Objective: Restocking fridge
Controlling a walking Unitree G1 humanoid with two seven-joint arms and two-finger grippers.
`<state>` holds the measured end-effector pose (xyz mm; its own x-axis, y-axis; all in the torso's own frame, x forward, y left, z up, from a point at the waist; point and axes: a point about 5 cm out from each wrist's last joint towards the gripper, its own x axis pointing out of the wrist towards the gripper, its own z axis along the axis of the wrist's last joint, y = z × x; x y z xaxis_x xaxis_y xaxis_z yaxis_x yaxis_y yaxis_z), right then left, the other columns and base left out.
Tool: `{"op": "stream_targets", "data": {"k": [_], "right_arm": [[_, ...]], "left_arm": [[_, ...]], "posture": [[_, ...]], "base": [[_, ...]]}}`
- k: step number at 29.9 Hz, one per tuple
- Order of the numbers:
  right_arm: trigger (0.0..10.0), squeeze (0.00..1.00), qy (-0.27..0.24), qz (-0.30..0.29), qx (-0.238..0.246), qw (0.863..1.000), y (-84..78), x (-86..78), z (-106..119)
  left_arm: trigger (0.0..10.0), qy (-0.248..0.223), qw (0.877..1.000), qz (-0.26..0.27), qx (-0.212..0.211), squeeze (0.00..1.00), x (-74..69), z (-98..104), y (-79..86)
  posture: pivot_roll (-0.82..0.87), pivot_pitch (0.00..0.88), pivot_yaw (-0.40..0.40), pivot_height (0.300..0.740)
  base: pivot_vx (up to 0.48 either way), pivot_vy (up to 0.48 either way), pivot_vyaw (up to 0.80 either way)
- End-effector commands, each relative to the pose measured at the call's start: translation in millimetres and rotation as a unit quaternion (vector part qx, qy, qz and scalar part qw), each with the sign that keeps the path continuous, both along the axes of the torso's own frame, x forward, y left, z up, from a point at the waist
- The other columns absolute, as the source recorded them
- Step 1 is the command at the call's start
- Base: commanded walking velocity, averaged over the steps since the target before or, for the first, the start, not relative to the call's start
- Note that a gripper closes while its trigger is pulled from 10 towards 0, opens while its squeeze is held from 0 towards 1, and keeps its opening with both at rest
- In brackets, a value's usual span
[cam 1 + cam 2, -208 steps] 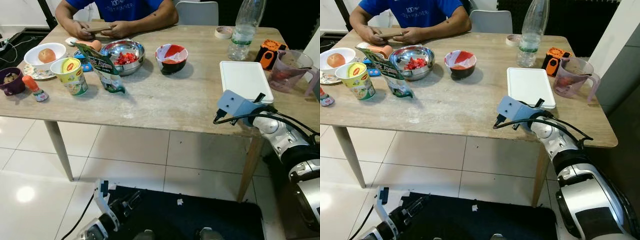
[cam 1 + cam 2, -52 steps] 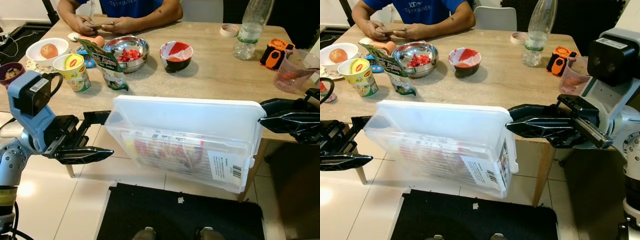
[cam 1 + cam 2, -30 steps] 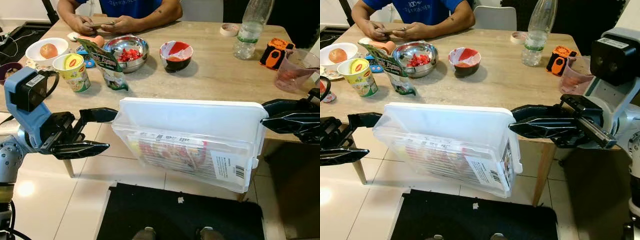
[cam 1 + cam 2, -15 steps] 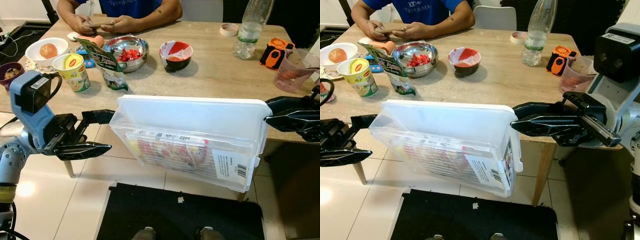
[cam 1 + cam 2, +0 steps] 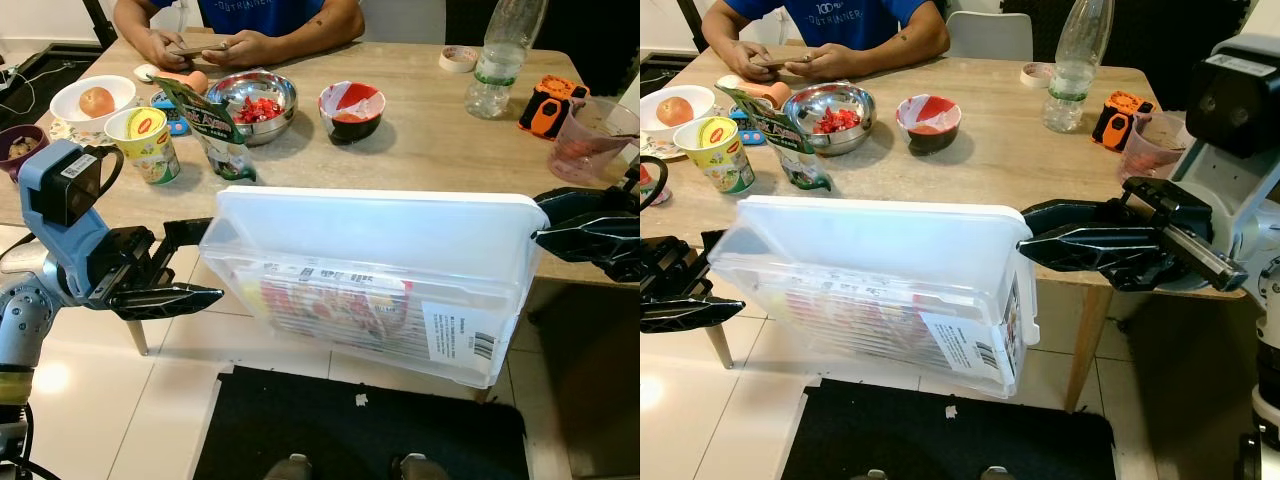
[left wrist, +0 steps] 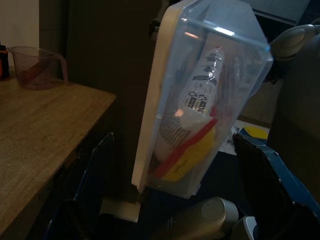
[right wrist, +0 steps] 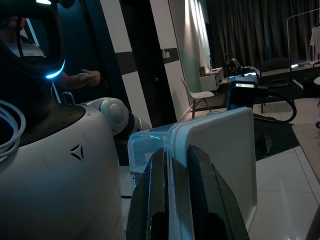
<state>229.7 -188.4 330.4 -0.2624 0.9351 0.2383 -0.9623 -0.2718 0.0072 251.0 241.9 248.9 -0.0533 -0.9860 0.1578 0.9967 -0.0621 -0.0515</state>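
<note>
White floor tiles (image 5: pixel 60 400) and a black mat (image 5: pixel 350 430) lie below a wooden table (image 5: pixel 420 160). On the table stand a steel bowl (image 5: pixel 250 100) of red pieces, a red-and-white bowl (image 5: pixel 352 108), a noodle cup (image 5: pixel 143 145), a green pouch (image 5: pixel 212 125), a white bowl (image 5: pixel 92 103) holding a fruit, a plastic bottle (image 5: pixel 497 55), a tape roll (image 5: pixel 459 59), an orange-and-black device (image 5: pixel 547 105) and a measuring jug (image 5: pixel 590 140). A person (image 5: pixel 240 20) sits at the far side, both hands on the tabletop.

A clear lidded container (image 5: pixel 370 285) hangs in front of the table's near edge, above the floor, tilted so its white lid faces up and toward the table. Packaged food with red and yellow print shows through its wall; a barcode label sits at one corner.

The right gripper (image 7: pixel 172 170) is clamped on the container's rim at its right end, one finger on each side of the lid edge. The left gripper (image 5: pixel 185 265) is at the container's left end with its fingers spread apart, one above the other; contact with the container cannot be confirmed.
</note>
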Motion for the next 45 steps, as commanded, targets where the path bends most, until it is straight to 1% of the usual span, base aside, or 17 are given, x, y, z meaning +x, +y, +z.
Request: {"op": "stream_targets", "data": {"k": [1, 6, 7, 21, 25, 27, 34, 37, 38, 45], "right_arm": [[0.0, 0.0, -0.021, 0.021, 0.012, 0.999, 3.6, -6.4, 7.2], [0.0, 0.0, -0.018, 0.025, 0.016, 0.999, 7.5, -5.0, 5.4], [0.0, 0.0, -0.018, 0.028, 0.021, 0.999, 9.5, -4.1, 5.1], [0.0, 0.0, -0.017, 0.034, 0.028, 0.999, 14.8, -3.1, 5.0], [0.0, 0.0, -0.018, 0.035, 0.029, 0.999, 16.3, -2.9, 5.0], [0.0, 0.0, -0.018, 0.035, 0.031, 0.999, 18.9, -2.0, 3.9], [0.0, 0.0, -0.018, 0.035, 0.03, 0.999, 21.0, -1.5, 2.4], [0.0, 0.0, -0.017, 0.034, 0.029, 0.999, 22.3, -1.1, 1.1], [0.0, 0.0, -0.017, 0.034, 0.029, 0.999, 22.6, -1.1, 0.7], [0.0, 0.0, -0.016, 0.032, 0.028, 0.999, 23.0, -1.1, -0.9]], "left_arm": [[10.0, 0.0, 1.0, -0.009, 0.005, 0.0, -1.1, 1.8, -0.3], [10.0, 0.001, 1.0, -0.022, -0.002, 0.0, -2.4, 2.5, -4.8], [10.0, 0.003, 0.999, -0.032, -0.006, 0.0, -3.0, 2.3, -8.2], [10.0, 0.009, 0.998, -0.059, -0.012, 0.0, -3.6, -1.9, -19.2], [10.0, 0.009, 0.998, -0.065, -0.016, 0.0, -3.0, -2.4, -22.2], [10.0, 0.01, 0.997, -0.078, -0.022, 0.0, -1.7, -3.9, -29.2], [10.0, 0.008, 0.996, -0.086, -0.028, 0.0, 1.2, -4.5, -35.3], [10.0, 0.014, 0.995, -0.093, -0.028, 0.0, 2.0, -4.8, -38.0], [0.0, 0.017, 0.995, -0.096, -0.029, 0.0, 1.8, -4.9, -38.5], [0.0, 0.024, 0.994, -0.101, -0.031, 0.0, 0.2, -4.6, -37.4]], "posture": [[-0.02, 0.128, 0.002, 0.74], [-0.02, 0.128, 0.002, 0.74], [-0.02, 0.129, 0.004, 0.74], [-0.02, 0.129, 0.002, 0.74], [-0.02, 0.127, 0.003, 0.74], [-0.02, 0.128, 0.004, 0.74], [-0.02, 0.126, 0.005, 0.74], [-0.02, 0.124, 0.005, 0.74], [-0.02, 0.124, 0.005, 0.74], [-0.02, 0.121, 0.008, 0.74]], "base": [[0.0, 0.0, 0.0], [0.0, 0.0, 0.0], [0.0, 0.0, 0.0], [0.0, 0.0, 0.0], [0.0, 0.0, 0.0], [0.0, 0.0, 0.0], [0.0, 0.0, 0.0], [0.0, 0.0, 0.0], [0.0, 0.0, 0.0], [0.0, 0.0, 0.0]]}}
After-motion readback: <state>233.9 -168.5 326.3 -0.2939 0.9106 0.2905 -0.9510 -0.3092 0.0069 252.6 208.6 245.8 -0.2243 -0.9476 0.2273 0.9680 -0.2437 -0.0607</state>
